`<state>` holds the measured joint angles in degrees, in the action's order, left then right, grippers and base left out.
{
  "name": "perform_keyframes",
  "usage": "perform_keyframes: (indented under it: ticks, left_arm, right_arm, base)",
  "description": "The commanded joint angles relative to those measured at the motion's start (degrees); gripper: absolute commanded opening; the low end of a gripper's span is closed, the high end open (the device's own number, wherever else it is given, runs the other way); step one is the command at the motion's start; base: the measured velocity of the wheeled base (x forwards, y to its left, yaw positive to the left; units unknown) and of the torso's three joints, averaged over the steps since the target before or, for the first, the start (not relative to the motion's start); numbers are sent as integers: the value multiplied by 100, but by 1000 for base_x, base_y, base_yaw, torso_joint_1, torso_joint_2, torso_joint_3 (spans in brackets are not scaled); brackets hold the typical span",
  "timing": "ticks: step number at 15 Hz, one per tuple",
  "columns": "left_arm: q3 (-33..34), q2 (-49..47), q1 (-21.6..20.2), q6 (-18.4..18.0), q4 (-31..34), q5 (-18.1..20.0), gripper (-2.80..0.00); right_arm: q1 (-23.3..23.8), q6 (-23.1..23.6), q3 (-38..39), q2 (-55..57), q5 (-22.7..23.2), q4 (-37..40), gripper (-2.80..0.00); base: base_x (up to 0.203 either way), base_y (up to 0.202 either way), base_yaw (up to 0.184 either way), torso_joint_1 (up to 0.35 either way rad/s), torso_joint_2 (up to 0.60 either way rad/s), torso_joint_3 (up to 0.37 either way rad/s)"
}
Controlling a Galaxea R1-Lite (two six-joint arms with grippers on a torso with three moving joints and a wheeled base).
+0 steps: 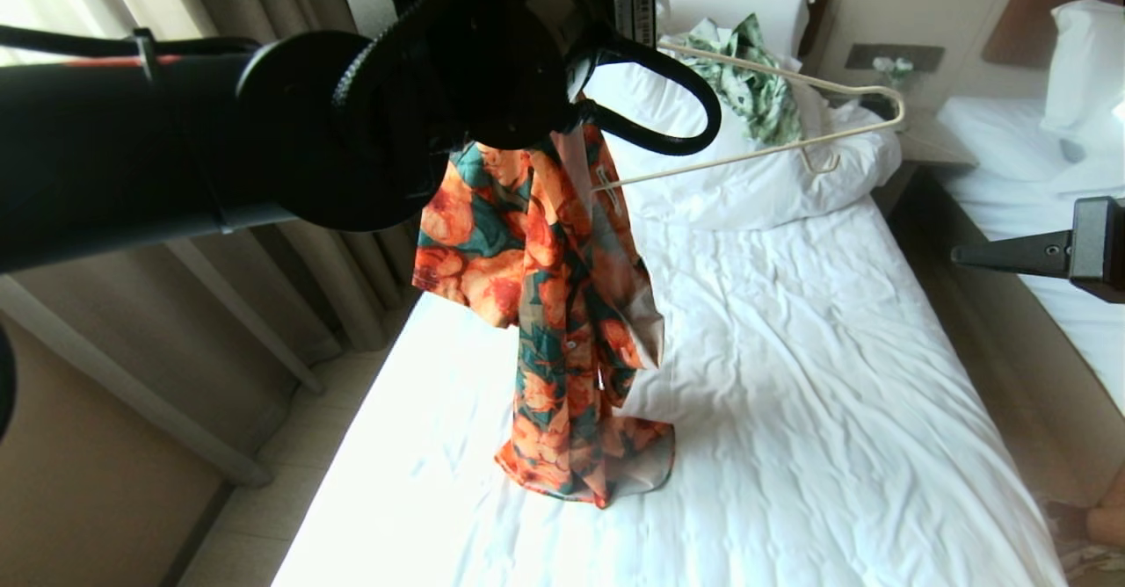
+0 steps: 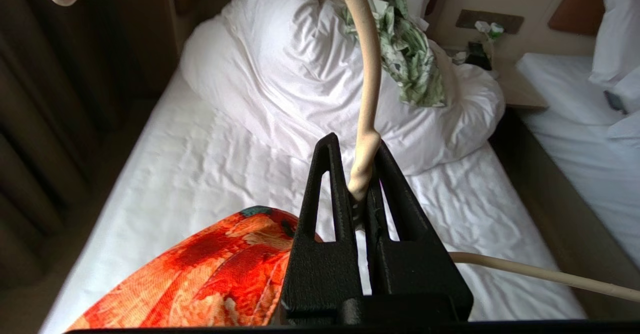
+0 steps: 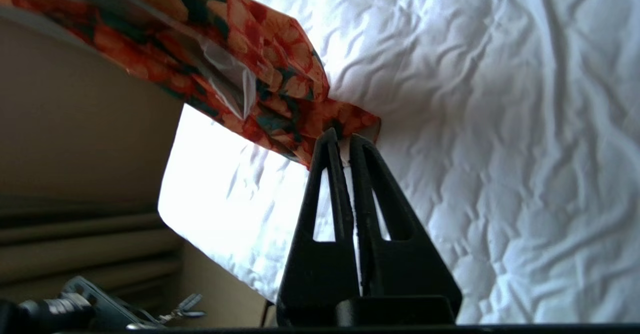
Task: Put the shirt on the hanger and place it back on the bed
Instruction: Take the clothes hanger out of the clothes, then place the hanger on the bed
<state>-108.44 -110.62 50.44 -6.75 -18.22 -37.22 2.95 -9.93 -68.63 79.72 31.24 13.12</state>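
While the shirt [image 1: 545,306] hangs off one end of the hanger [image 1: 791,143] above the bed [image 1: 791,376], hem brushing the sheet, you have its other shoulder left to thread | left claw [image 2: 361,194] clamped shut on the hanger's neck, holding it aloft | right claw [image 3: 340,141] closed, holding nothing.

shirt [image 1: 536,306]: printed cloth | hanger [image 1: 791,143]: smooth, matt | sheet [image 1: 791,350]: wrinkled cloth
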Motion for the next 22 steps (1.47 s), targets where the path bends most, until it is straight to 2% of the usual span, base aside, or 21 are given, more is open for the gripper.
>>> perform_keyframes:
  ticks: [1,4,6,7,8,11,13,16,19,22]
  left_arm:
    - [38,-20,-16,731,87,-19,-280]
    - [108,82,-25,2539,792,174,-280]
    - [189,231,-138,3608,1296,721,-280]
    - [273,267,-257,3922,1500,1026,-280]
    - [449,262,-385,4041,1551,1221,-280]
    - [951,35,-666,4011,1577,1543,-280]
    - [1294,-397,-807,3509,1531,1562,-280]
    - [1486,-1196,-1012,2991,1326,1499,-280]
    - [1511,-2011,-1108,2425,1318,1193,-280]
    - [1507,-2835,-1124,2309,1396,1127,-280]
  right_arm:
    - [60,-4,-10,-30,9,6,-280]
    - [261,-9,-1,-52,5,11,-280]
    - [451,-9,59,-142,14,30,-280]
    - [483,-7,131,-175,14,24,-280]
    - [487,-1,197,-200,14,20,-280]
    - [479,-1,252,-176,20,24,-280]
    - [463,2,466,-277,44,52,-280]
    - [460,17,790,-592,275,17,-280]
    - [453,17,815,-687,351,22,-280]
    - [460,26,921,-1000,444,30,-280]
  base:
    - [0,0,0,0,0,0]
    - [0,0,0,0,0,0]
    - [0,0,0,0,0,0]
    - [0,0,0,0,0,0]
    - [0,0,0,0,0,0]
    - [0,0,0,0,0,0]
    - [0,0,0,0,0,0]
    - [0,0,0,0,0,0]
    - [0,0,0,0,0,0]
    - [0,0,0,0,0,0]
